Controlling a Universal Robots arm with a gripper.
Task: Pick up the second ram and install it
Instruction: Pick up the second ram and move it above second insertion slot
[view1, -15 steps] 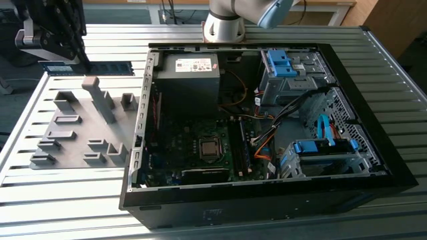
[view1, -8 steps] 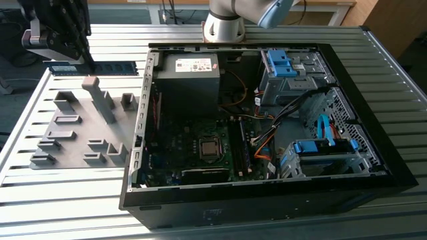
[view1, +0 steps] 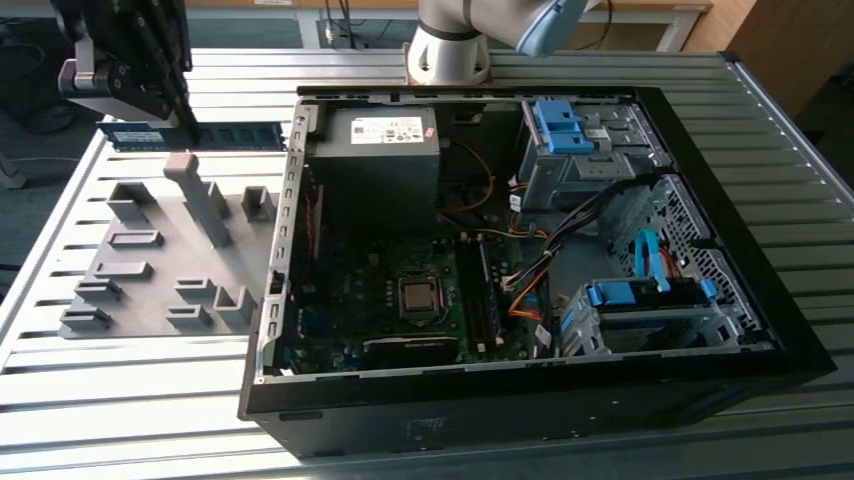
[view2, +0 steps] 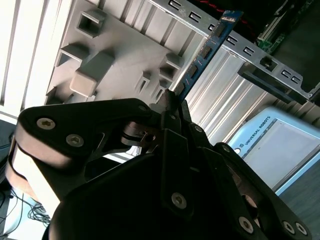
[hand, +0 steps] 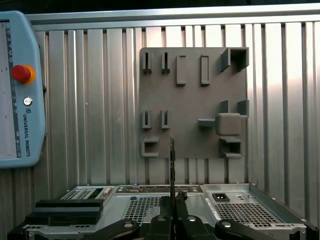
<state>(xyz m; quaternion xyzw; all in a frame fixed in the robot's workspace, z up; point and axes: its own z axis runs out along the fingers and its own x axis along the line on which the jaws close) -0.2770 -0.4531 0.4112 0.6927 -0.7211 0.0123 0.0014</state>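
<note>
Claw (view1: 176, 122) hangs over the far end of the grey holder plate (view1: 160, 270), off to one side of the open computer case (view1: 534, 410).

Grip: fingers drawn together on the second ram (view1: 234, 135). In the second wrist view the claw (view2: 172, 100) pinches the stick near its middle and the second ram (view2: 210, 45) runs straight out from the fingertips, chips showing along its face. In the first wrist view the claw (hand: 172, 202) has the second ram (hand: 172, 160) edge-on, a thin dark line rising from between the fingertips.

Position of the stick: in the exterior view it lies level, long side across, reaching past the claw toward the case wall. It appears to be off the holder plate (hand: 190, 100), which sits beyond the fingertips with its slots bare.

Surroundings: the case lies on its side, lid off, motherboard (view1: 400, 260) exposed, well apart from the claw. A light-blue pendant (hand: 20, 90) rests on the ribbed metal table (view1: 134, 400).

Progress, as judged: the pick-up looks done, with the stick gripped and raised. The install is not done, since the stick is outside the case and nowhere near the board. Whether another stick already sits in the board cannot be told.
</note>
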